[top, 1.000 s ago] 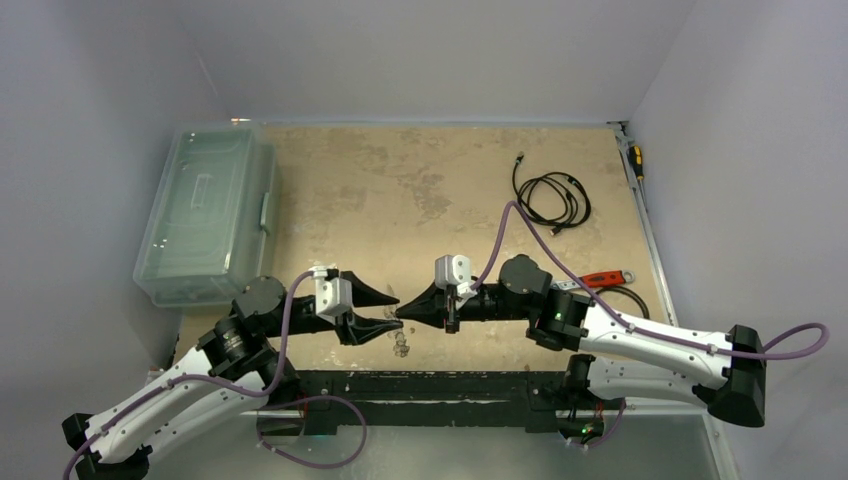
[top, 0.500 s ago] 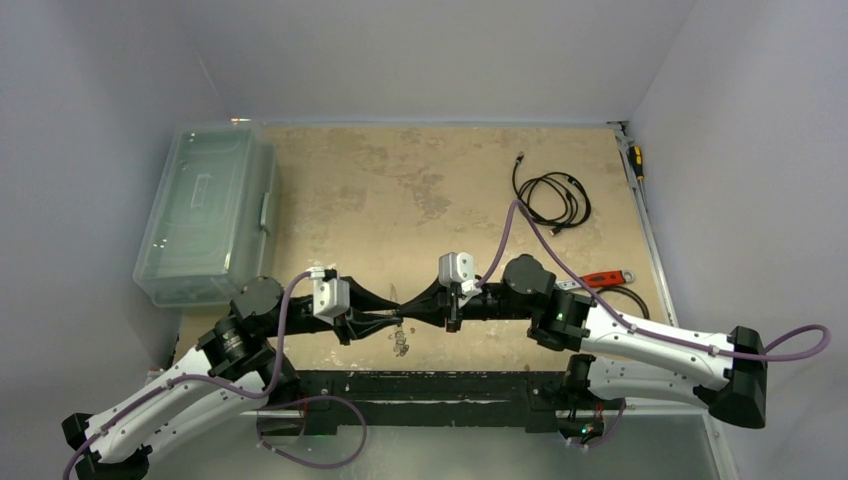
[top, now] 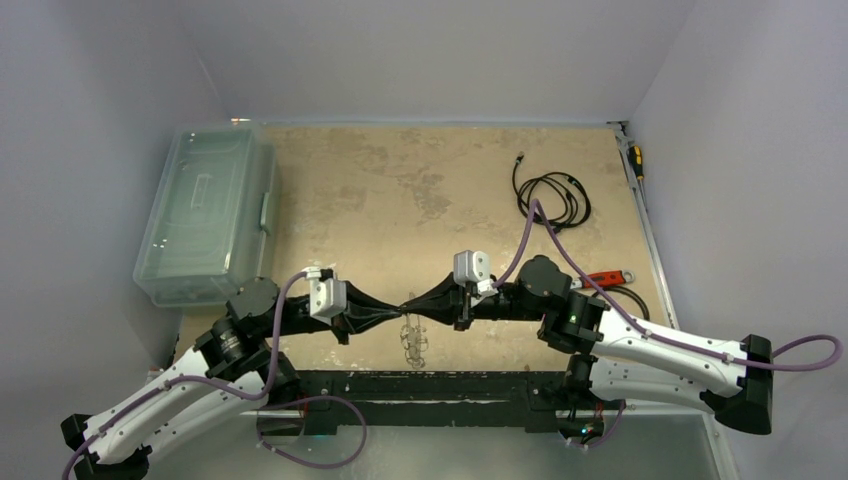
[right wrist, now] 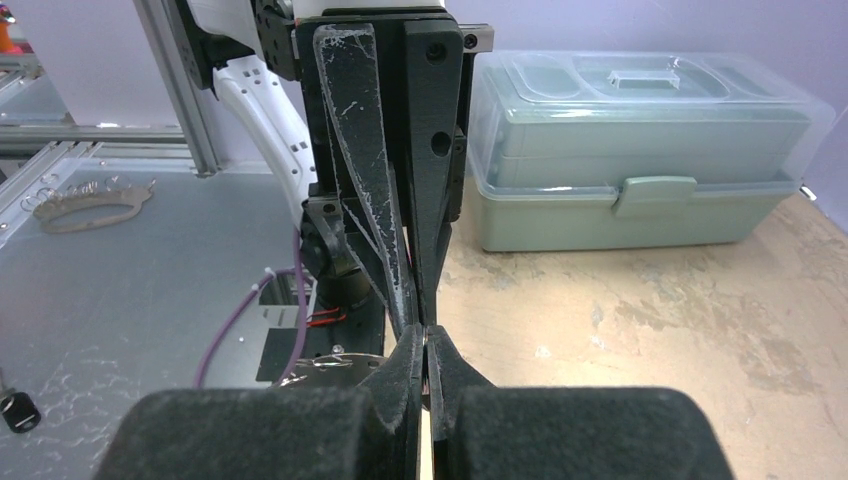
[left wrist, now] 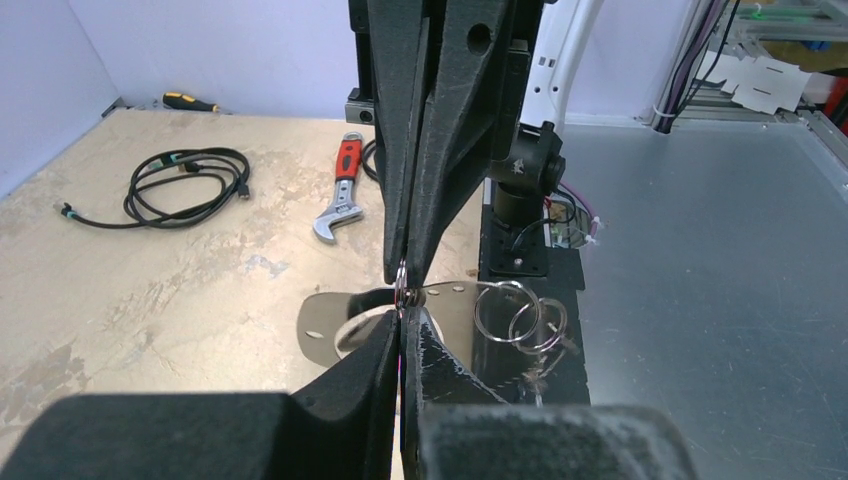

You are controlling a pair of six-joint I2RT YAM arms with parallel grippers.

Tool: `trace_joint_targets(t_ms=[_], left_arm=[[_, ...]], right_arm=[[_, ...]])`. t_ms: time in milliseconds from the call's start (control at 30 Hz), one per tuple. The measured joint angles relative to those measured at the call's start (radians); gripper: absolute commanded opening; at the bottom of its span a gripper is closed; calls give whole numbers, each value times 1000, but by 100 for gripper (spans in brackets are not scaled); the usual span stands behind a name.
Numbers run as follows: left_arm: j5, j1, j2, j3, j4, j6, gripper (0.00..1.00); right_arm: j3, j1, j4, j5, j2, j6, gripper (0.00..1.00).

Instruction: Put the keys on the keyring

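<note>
Top external: left fingers and right fingers meet tip to tip over the near edge of the counter. Both pairs are clenched, with no gap showing. The keyring sits just below the meeting point and is only a silvery tangle from here.

Left wrist: the right fingers come down from above and the left fingers rise from below, with the tips almost touching. A small silver ring is pinched between the right tips. It joins the keyring, a flat silvery plate with punched holes and a crescent cut-out, which shows on both sides of the left fingers. The left fingers are closed at the small ring. Larger wire rings hang off the plate just right of the fingers. Small bits dangle under them, too blurred to identify. A red-handled wrench and a coiled black cable lie well beyond the fingers, to their left.

Right wrist: a black-headed key lies on the grey metal ledge far left of the fingers, cut off by the frame edge. A clear lidded box stands beyond the fingers, to the right.
</note>
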Motion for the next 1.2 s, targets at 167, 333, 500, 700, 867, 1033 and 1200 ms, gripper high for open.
trace_joint_targets(t_ms=[167, 333, 500, 700, 867, 1033, 1200], left_arm=[[-1, 0, 0, 0, -1, 1, 27], [-16, 2, 1, 0, -21, 0, 42], [-16, 1, 0, 0, -21, 0, 39], [-13, 1, 0, 0, -21, 0, 35], [-13, 1, 0, 0, -21, 0, 31], [-10, 2, 1, 0, -21, 0, 37], [-10, 2, 6, 0, -21, 0, 45]], right_arm=[[0, 0, -5, 2, 0, 0, 0], [0, 0, -6, 1, 2, 0, 0], [0, 0, -5, 2, 5, 0, 0], [2, 0, -5, -2, 39, -1, 0], [10, 0, -5, -19, 60, -3, 0], [15, 0, -4, -26, 62, -5, 0], [17, 0, -2, -29, 62, -5, 0]])
